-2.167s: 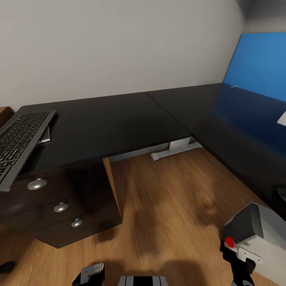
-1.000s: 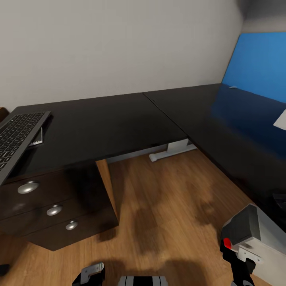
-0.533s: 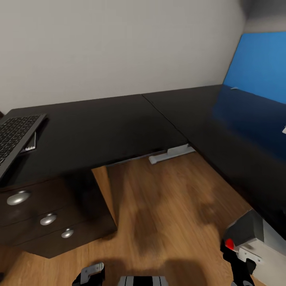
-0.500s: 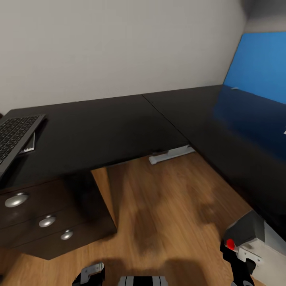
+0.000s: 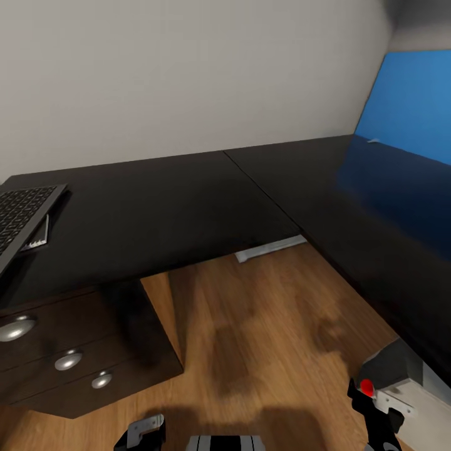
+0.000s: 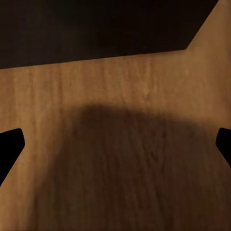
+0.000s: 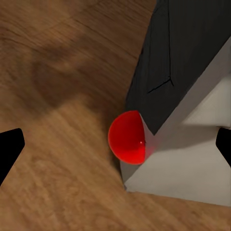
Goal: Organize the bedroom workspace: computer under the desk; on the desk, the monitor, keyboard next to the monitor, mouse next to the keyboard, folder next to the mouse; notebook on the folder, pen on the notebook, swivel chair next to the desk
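Whole head view shifted since 2.2 s ago: body moving forward, not things moving. Keyboard (image 5: 22, 216) now cut off at left edge, resting tilted on desk (image 5: 188, 200) corner above drawers (image 5: 69, 360). White sheet seen earlier at far right gone out of frame. Computer (image 5: 394, 369) corner with red dot (image 7: 127, 137) low at right beside right gripper (image 5: 376, 416), partly under desk edge. Right gripper spread wide, grasping nothing; left gripper (image 6: 115, 144) likewise released over floor (image 5: 263, 326). Likely repositioning toward desk; no monitor seen on desk.

Bare desk (image 5: 188, 194) top gives passage; keyboard (image 5: 19, 216) blocks its left end.
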You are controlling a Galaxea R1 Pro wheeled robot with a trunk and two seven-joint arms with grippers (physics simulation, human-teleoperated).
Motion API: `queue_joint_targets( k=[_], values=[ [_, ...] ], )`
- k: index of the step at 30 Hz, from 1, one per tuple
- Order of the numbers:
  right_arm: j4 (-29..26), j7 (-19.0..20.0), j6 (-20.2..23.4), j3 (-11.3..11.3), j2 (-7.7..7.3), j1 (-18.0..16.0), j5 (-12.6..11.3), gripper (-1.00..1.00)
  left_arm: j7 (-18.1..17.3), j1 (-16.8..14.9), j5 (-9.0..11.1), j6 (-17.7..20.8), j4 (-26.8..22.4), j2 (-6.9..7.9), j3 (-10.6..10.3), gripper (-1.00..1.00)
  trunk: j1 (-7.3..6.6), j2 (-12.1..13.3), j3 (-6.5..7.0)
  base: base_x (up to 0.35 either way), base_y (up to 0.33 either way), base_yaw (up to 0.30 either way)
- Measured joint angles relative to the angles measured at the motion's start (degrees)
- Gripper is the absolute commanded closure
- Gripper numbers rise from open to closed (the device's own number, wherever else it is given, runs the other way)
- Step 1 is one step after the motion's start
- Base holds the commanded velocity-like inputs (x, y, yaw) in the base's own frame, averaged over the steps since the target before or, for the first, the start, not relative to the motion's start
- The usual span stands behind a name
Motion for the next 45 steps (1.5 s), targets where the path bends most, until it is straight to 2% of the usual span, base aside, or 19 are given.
queue_joint_targets(
  k=[7,8,12,16,36,40,43,45],
  values=[
    [0.0,0.0,0.0,-0.2,0.00,0.0,-0.1,-1.00,0.0,0.0,0.0,0.0,0.0,0.01,0.0,-1.00,-0.02,0.0,0.00,0.161,0.000,0.000],
    [0.0,0.0,0.0,0.5,0.00,0.0,0.2,-1.00,0.0,0.0,0.0,0.0,0.0,0.00,0.0,-1.00,-0.02,0.0,0.01,0.163,0.000,0.000],
    [0.0,0.0,0.0,-0.6,0.86,0.0,0.3,-1.00,0.0,0.0,0.0,0.0,0.0,0.00,0.0,-1.00,-0.02,0.0,0.00,0.089,0.000,0.000],
    [-0.1,0.0,0.0,-0.8,1.09,0.0,0.3,-1.00,0.0,0.0,0.0,0.0,0.0,0.02,0.0,-1.00,-0.01,0.0,-0.01,0.030,0.000,0.000],
    [-0.1,0.0,0.0,0.5,1.03,0.0,0.2,-1.00,-0.1,0.0,-0.1,0.0,0.0,0.01,0.0,-1.00,-0.01,0.0,0.00,0.002,0.000,0.000],
    [-0.1,0.0,0.0,2.2,0.37,0.0,0.1,-1.00,-0.1,0.0,0.0,0.0,0.0,0.00,0.0,-1.00,0.02,0.0,0.01,-0.098,0.000,0.000],
    [-0.1,0.0,0.0,0.5,-0.02,0.0,0.2,-1.00,-0.1,0.0,0.0,0.0,0.0,0.00,0.0,-1.00,0.03,0.0,0.00,-0.225,0.000,0.000],
    [-0.1,0.0,0.0,0.5,-0.01,0.0,0.2,-1.00,-0.1,0.0,0.0,0.0,0.0,0.00,0.0,-1.00,0.03,0.0,0.00,-0.274,0.000,0.000]
  ],
)
